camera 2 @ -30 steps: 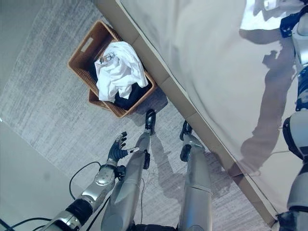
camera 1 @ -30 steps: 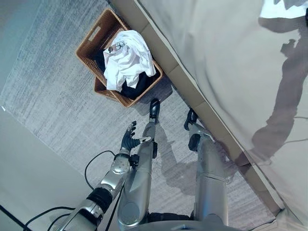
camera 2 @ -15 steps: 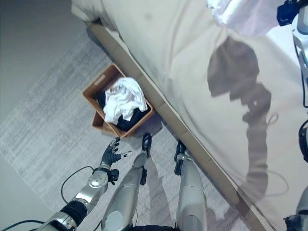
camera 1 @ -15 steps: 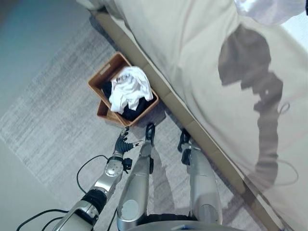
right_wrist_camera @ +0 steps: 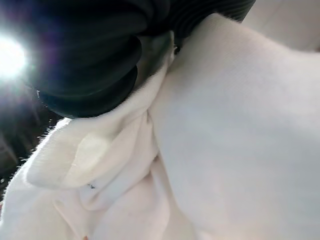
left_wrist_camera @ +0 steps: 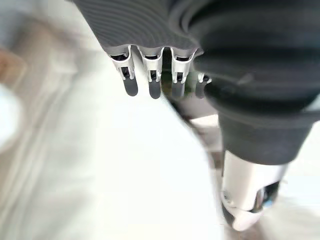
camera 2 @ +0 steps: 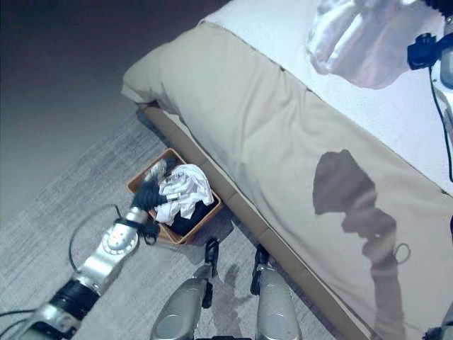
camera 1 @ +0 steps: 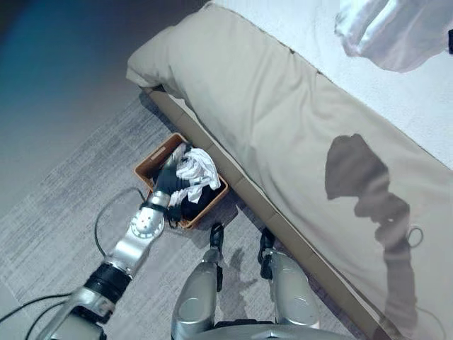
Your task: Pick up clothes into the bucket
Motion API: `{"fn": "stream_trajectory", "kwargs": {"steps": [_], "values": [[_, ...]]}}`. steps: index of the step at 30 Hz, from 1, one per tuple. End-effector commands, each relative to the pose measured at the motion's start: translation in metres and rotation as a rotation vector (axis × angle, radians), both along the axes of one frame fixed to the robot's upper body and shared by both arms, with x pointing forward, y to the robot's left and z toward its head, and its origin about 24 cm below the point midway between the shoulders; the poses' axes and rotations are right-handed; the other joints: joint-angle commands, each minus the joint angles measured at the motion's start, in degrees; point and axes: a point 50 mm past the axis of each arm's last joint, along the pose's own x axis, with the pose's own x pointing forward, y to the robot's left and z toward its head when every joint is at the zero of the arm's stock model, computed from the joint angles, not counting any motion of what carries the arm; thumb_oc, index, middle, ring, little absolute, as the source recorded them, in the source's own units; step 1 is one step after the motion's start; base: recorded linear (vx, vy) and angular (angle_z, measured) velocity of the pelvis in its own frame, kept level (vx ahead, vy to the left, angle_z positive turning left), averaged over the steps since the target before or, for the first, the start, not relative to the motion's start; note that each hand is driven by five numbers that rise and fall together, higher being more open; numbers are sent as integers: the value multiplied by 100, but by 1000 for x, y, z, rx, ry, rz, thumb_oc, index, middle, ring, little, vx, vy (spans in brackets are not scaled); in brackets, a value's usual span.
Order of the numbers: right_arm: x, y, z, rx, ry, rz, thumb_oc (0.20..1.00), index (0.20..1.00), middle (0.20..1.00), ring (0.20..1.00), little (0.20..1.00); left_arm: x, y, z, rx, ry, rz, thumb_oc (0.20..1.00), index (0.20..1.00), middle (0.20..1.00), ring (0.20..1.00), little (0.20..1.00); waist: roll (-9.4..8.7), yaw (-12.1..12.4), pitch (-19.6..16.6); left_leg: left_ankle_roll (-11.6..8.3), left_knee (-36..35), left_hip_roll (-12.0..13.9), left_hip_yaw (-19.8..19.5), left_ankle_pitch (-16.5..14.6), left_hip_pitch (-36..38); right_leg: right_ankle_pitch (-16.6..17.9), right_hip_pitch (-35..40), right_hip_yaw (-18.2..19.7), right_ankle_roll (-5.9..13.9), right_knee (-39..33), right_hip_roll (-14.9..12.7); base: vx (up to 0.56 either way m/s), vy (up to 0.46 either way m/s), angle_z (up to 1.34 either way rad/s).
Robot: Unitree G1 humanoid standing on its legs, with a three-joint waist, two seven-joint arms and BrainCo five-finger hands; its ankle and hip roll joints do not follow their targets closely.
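Observation:
A brown wicker basket [camera 1: 150, 168] stands on the rug against the bed's side, holding a crumpled white garment [camera 1: 199, 170] on top of dark clothes [camera 1: 196, 206]. My left hand [camera 1: 170, 185] hovers over the basket's near rim, open, with relaxed fingers [left_wrist_camera: 152, 85] and nothing in it. A second white garment [camera 2: 354, 39] hangs in the air high over the bed, held in my right hand [camera 2: 423, 51]. In the right wrist view this white cloth [right_wrist_camera: 225, 125] bunches against the hand's dark cover [right_wrist_camera: 85, 55].
The bed [camera 1: 283, 120] under a beige cover runs diagonally across the view, its low frame edge [camera 1: 244, 190] right behind the basket. A grey rug [camera 1: 64, 212] spreads on the basket's near side.
The camera has tilted up toward the bed. My left hand has risen from beside my leg to over the basket's rim. The hanging white garment now shows more fully at the upper right.

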Motion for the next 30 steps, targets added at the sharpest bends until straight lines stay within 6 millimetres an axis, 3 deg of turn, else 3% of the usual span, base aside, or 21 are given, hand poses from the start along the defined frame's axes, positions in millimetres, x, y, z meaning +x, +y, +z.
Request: {"fn": "stream_trajectory", "kwargs": {"steps": [1,5,12,15,18,20,30], "values": [[7,11,-32,-58,132,77,200,200,200,200,200,-3,-6,23,-40,-81,-97,1000,1000,1000,1000,1000,-390,-215,-1147,-160,34,25,119,-516,251,211,525,28,515,-634,-152,89,26,-13],[9,7,-72,-92,322,104,200,200,200,200,200,-4,-27,63,17,-196,-232,1000,1000,1000,1000,1000,-467,-205,-1499,-157,0,58,206,-644,589,245,911,54,545,-859,-101,90,2,-11],[4,20,-102,-162,486,200,200,200,200,200,200,-5,-59,81,128,-192,-437,1000,1000,1000,1000,1000,-537,-123,-1896,-180,-50,133,316,-780,1007,239,1428,47,565,-1181,-39,75,-9,-14],[4,28,-106,-187,512,232,200,200,200,200,200,-4,-69,82,138,-174,-489,1000,1000,1000,1000,1000,-539,-104,-1947,-180,-69,137,319,-791,1094,238,1534,27,562,-1218,-25,35,-2,-4],[0,51,-107,-237,523,335,200,200,200,200,200,1,-82,75,172,-151,-511,1000,1000,1000,1000,1000,-555,-98,-2036,-183,-89,149,314,-814,1200,214,1673,15,558,-1272,-11,26,-5,-1],[-1,56,-107,-242,522,361,200,200,200,200,200,2,-84,73,176,-146,-512,1000,1000,1000,1000,1000,-553,-95,-2047,-183,-102,155,313,-813,1227,212,1702,6,554,-1285,-7,0,0,0],[-19,119,-104,-233,442,687,200,200,200,200,200,16,-91,52,210,-114,-417,1000,1000,1000,1000,1000,-554,-80,-2093,-150,-114,180,291,-850,1360,154,1830,7,539,-1288,14,0,0,0]]}}
